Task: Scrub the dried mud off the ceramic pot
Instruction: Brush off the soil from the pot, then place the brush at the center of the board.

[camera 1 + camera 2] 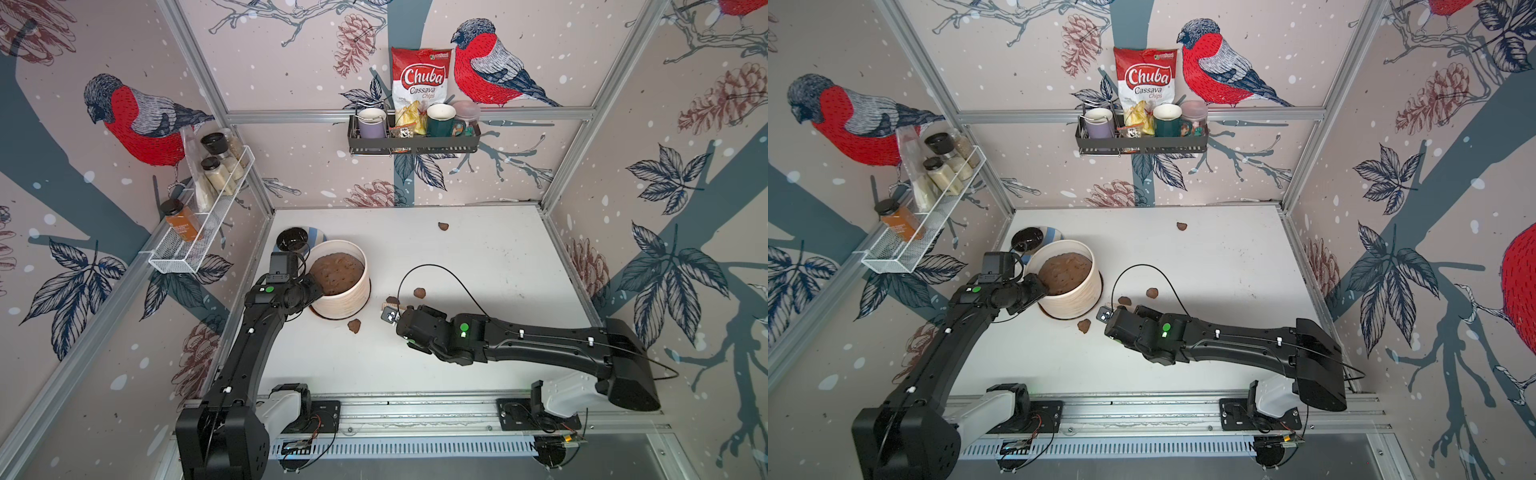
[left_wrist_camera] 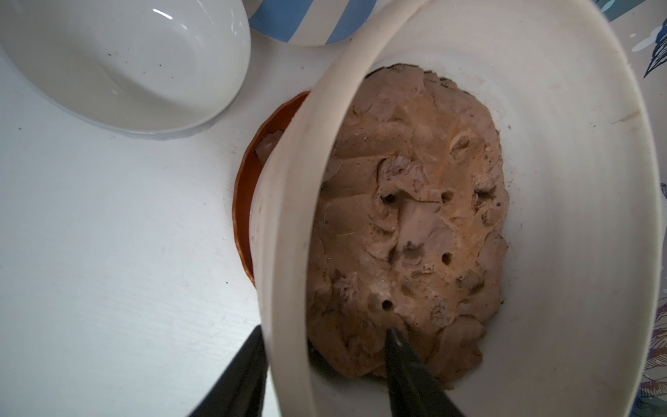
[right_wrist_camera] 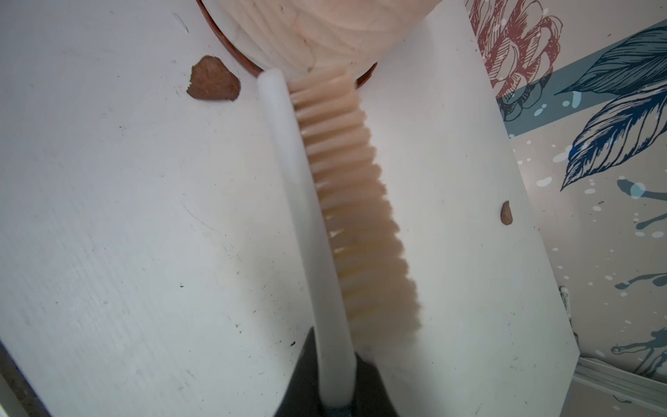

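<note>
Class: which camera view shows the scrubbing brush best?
Right wrist view: the brush fills it, handle and bristles clear. Both top views show only a small bit beyond the right gripper. The left wrist view lacks it.

I count four dried mud flakes (image 1: 354, 326), one ceramic pot (image 1: 345, 303), three bowls (image 2: 126, 65) at its ten o'clock, one brush (image 3: 346, 202).

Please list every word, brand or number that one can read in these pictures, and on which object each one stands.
"Chuba": on the chips bag, in both top views.
"Cassava Chips": on the same bag, below the brand.
Green logo at the bag's top: too small to read.
Label on the orange spice jar: too blurred to read.
Nothing else is readable.
</note>
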Available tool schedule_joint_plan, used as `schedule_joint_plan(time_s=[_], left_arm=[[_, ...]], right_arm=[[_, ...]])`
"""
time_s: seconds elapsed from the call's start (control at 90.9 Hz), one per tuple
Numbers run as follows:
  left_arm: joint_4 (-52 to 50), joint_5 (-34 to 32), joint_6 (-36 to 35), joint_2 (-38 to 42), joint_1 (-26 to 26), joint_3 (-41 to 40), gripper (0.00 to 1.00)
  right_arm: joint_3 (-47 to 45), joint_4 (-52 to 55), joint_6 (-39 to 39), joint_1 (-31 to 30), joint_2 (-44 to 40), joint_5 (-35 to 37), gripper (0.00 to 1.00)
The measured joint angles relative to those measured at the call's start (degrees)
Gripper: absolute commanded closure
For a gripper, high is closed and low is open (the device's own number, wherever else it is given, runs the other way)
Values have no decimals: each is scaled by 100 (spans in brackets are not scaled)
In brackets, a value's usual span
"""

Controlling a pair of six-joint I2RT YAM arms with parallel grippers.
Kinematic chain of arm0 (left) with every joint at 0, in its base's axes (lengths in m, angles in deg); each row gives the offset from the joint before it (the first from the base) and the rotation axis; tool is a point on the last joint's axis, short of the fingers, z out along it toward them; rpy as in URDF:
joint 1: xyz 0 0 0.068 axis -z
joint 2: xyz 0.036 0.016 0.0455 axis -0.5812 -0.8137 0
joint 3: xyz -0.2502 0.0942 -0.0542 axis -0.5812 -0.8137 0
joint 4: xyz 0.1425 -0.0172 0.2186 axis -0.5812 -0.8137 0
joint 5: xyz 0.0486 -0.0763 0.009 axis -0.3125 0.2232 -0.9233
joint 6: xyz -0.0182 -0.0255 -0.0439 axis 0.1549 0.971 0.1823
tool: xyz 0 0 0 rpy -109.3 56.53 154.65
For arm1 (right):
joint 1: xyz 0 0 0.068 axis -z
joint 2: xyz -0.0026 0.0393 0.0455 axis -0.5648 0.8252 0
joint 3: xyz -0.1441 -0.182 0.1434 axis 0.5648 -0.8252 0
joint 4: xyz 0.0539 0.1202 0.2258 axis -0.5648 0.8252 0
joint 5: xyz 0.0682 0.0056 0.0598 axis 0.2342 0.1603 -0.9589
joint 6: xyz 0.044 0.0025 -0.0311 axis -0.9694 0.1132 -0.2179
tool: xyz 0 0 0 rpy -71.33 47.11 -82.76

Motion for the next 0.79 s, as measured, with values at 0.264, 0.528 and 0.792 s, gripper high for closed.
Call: schedule_joint_plan(time_s=[0.264, 0.528, 0.792], left_arm=[[446, 190, 452, -122, 116, -85, 61], [275, 323, 817, -431, 638, 122, 36], [-59, 297, 739, -286, 649, 570, 20]], right_arm=[[-236, -304, -546, 866, -885, -839, 100], [-553, -463, -1816, 2483, -1547, -2052, 100], [-1591, -778, -3541, 4741, -2046, -2627, 100]])
